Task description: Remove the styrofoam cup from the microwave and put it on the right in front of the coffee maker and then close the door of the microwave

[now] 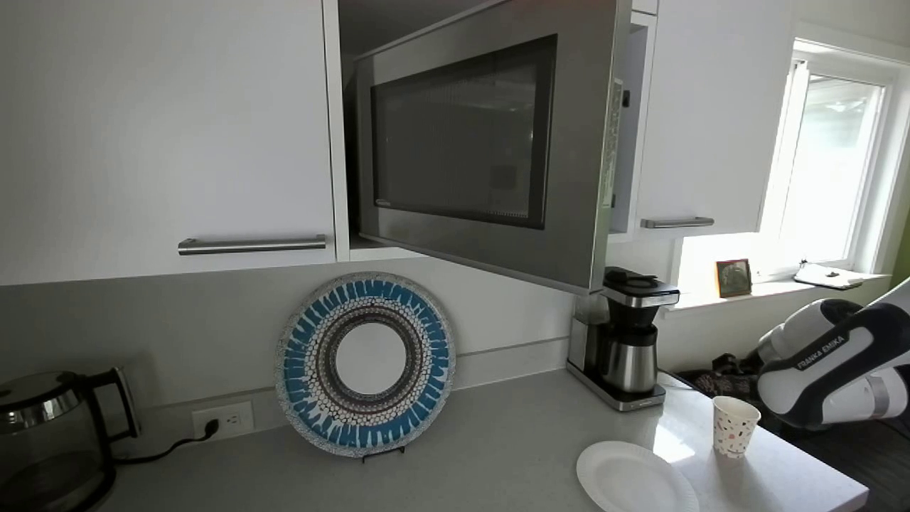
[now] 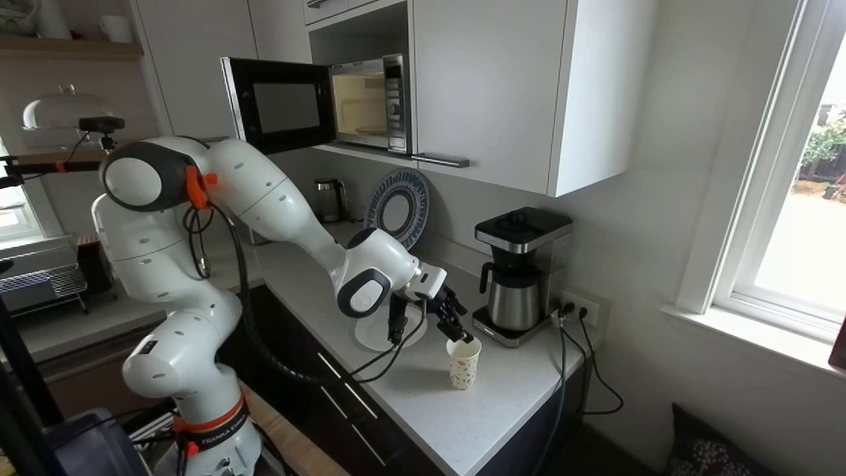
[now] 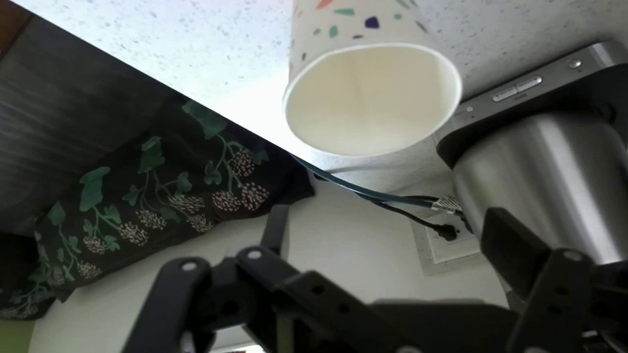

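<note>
The styrofoam cup point(image 1: 735, 427), cream with coloured specks, stands upright on the counter in front of the coffee maker point(image 2: 519, 284). Its open rim faces the camera in the wrist view, where the cup point(image 3: 355, 29) looks empty. My gripper point(image 3: 395, 225) is open, its fingers point(image 3: 512, 245) wide apart with nothing between them. In an exterior view one dark finger overlaps the rim of the cup point(image 2: 464, 370), but the wrist view shows a gap. The microwave point(image 2: 396, 106) sits in the upper cabinets; the door of the microwave point(image 1: 462, 142) is swung wide open, showing a lit inside.
A white plate point(image 1: 633, 469) lies on the counter near the cup. Further along are a round blue decorative plate point(image 1: 295, 363) on a stand and a glass kettle point(image 1: 50, 455). Power cords point(image 2: 601, 380) hang by the counter's end. The open door juts out above the counter.
</note>
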### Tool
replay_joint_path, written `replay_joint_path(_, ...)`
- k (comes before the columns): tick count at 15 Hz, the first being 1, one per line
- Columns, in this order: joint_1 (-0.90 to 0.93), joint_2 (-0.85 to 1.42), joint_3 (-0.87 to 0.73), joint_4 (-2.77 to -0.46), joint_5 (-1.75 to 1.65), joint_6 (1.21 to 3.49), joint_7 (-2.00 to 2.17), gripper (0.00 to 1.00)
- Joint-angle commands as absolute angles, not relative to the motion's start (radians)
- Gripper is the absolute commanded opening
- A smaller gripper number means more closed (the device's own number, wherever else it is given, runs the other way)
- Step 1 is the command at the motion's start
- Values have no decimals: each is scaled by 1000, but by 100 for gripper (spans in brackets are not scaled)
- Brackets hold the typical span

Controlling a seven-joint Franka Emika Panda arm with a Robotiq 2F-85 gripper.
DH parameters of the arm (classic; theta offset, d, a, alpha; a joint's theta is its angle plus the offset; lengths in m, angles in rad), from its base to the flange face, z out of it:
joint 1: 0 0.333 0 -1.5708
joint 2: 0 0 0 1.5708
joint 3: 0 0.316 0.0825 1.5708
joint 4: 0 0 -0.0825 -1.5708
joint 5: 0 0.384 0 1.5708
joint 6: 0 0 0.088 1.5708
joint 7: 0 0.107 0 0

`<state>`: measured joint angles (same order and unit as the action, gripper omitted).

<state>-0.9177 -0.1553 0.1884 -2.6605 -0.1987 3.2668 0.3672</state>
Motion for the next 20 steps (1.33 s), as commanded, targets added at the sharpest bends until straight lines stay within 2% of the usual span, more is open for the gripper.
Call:
replay_joint_path(1,-868,-329,168,-2707,-208,3133,344,100)
replay_joint_path(8,-610,-622,14,-2682,-182,2803,99,100)
replay_joint_path(13,-436,-763,13,-2617,-190,2572,79,100)
replay_joint_path(14,-468,-716,3,-2625,-226,2645,95,100)
replay_joint_path(20,-378,-781,-21,-2617,-215,2554,34,100)
